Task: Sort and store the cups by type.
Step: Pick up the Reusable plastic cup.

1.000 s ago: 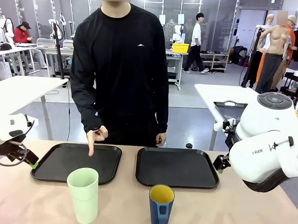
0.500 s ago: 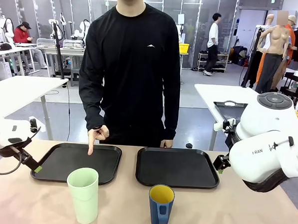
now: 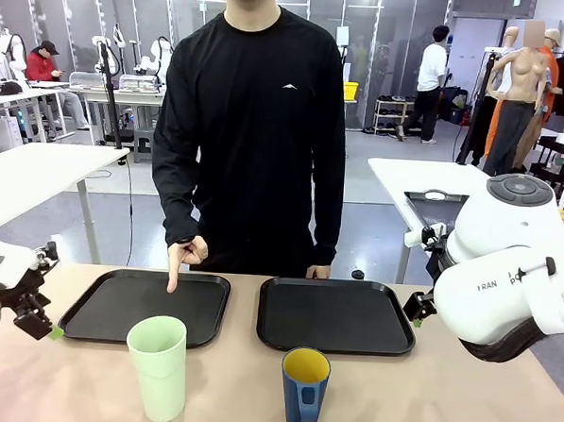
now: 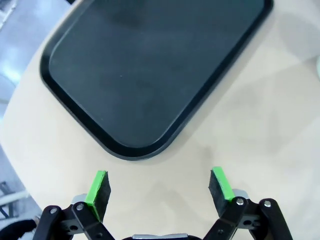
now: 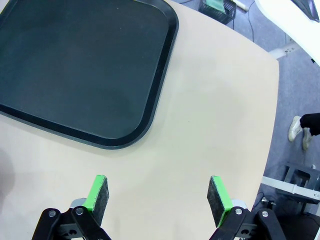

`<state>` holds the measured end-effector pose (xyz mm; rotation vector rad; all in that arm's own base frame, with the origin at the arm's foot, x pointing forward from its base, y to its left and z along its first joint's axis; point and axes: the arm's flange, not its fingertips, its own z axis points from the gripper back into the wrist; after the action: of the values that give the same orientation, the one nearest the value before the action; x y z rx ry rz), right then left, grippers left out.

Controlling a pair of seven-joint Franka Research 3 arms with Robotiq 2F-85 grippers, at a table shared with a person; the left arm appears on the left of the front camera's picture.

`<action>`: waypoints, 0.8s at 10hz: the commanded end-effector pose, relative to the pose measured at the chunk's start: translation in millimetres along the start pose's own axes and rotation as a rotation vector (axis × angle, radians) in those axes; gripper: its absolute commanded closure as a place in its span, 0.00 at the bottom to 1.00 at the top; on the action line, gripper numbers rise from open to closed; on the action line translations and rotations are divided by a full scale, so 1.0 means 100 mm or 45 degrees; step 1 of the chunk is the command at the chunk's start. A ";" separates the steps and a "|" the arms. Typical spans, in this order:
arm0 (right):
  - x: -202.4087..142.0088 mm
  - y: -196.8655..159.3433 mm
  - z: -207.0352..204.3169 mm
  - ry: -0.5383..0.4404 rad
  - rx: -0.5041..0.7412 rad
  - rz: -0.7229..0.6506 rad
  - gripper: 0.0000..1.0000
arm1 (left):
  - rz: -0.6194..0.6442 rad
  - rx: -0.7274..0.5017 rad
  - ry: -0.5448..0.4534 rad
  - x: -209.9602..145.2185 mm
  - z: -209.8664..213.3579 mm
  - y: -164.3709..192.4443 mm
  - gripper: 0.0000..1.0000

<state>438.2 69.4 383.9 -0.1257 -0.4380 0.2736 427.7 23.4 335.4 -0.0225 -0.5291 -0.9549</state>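
**Task status:** 0 of 2 cups stored. The mint-green tumbler [image 3: 156,367] stands upright on the worktop [image 3: 461,400], just in front of the near edge of the left tray [image 3: 107,306]. The blue mug [image 3: 304,392] stands upright on the worktop in front of the right tray [image 3: 352,319], with its handle toward the camera. Neither tray holds a cup. Judged from this, the sort has not begun: each cup has yet to be gripped, lifted and set on a tray.

The person's hand [image 3: 183,256] points 1 finger down at the far edge of the left tray, probably to mark a destination.

**Left claw** [image 4: 160,186]: jaws apart, holding nothing, above the worktop at a corner of the left tray, well apart from the tumbler.

**Right claw** [image 5: 157,192]: jaws apart, holding nothing, above bare worktop beside a corner of the right tray.

**View comparison:** The front view supplies the positions of both cups and the pointing hand. The wrist views supply the gap between each claw's jaws, which the front view leaves hard to judge, and the tray corner nearest each claw.
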 end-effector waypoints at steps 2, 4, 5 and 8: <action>0.00 0.00 -0.02 0.002 0.003 -0.004 0.00 | 0.000 0.000 0.000 0.00 0.00 0.00 0.00; 0.00 0.00 -0.02 0.002 0.003 -0.004 0.00 | 0.000 0.000 0.000 0.00 0.00 0.00 0.00; 0.00 0.00 -0.02 0.002 0.003 -0.004 0.00 | -0.038 -0.036 -0.030 -0.09 -0.02 0.01 0.00; 0.00 0.00 -0.02 0.002 0.003 -0.004 0.00 | -0.373 -0.123 0.113 -0.33 0.33 0.09 0.00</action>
<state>438.2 69.3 383.8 -0.1256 -0.4378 0.2734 421.7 46.0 325.9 -0.0046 -0.4506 -1.1594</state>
